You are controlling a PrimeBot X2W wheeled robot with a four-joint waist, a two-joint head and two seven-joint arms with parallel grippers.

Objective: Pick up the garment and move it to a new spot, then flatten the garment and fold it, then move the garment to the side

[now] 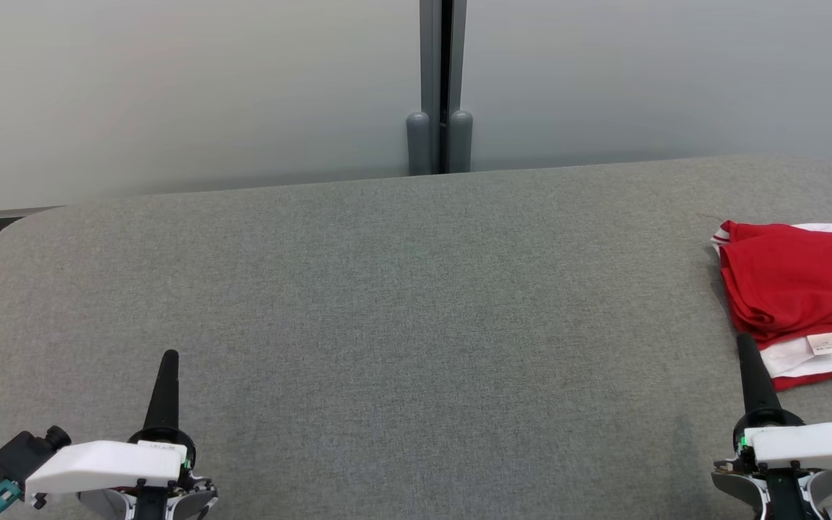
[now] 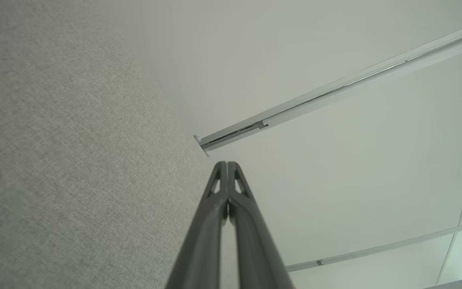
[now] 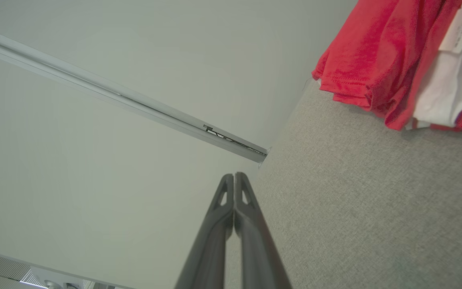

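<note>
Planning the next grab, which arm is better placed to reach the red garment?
Right. The right gripper, shut, sits right beside the red garment on the grey surface; the left gripper is far across it.

Here we are over the padded surface [image 1: 387,289], and the garment [image 1: 799,282] lies on it at the right, running off the right edge of the head view. The left gripper [image 1: 169,357] is at the near left above the surface, well apart from the garment, while the right gripper [image 1: 744,343] is at the near right, its tip just beside the garment's near-left corner. Behind the surface stands the wall [image 1: 170,94], with a post [image 1: 442,72] at the far middle.
</note>
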